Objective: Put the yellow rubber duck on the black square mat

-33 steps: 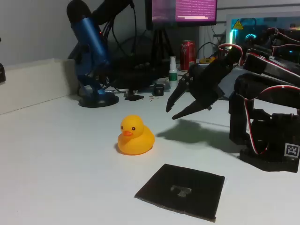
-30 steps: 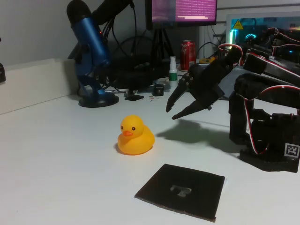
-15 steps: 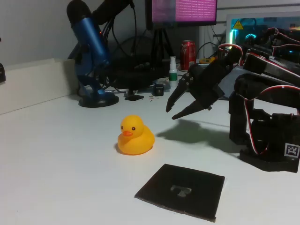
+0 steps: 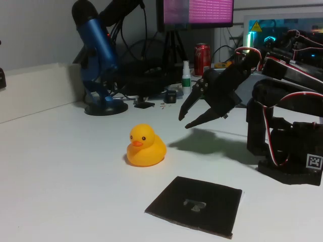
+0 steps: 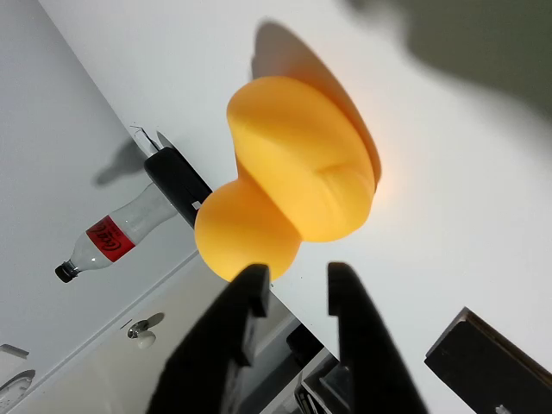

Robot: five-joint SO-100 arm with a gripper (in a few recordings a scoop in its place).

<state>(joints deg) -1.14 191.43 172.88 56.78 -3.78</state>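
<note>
Duck [image 4: 146,146] beside mat [image 4: 196,204], claw [image 4: 184,121] apart

Duck [image 4: 146,146] sits behind mat [image 4: 197,204] (claw [image 4: 183,121] right).

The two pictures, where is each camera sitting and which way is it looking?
Fixed view: stands low at the table's front, looking across it at the duck, the black mat and the desk clutter behind; the arm and its nearly shut gripper show at right.
Wrist view: rides on the arm, looking past the gripper fingers at the duck from behind.
Shared: duck, gripper and a mat corner.
</note>
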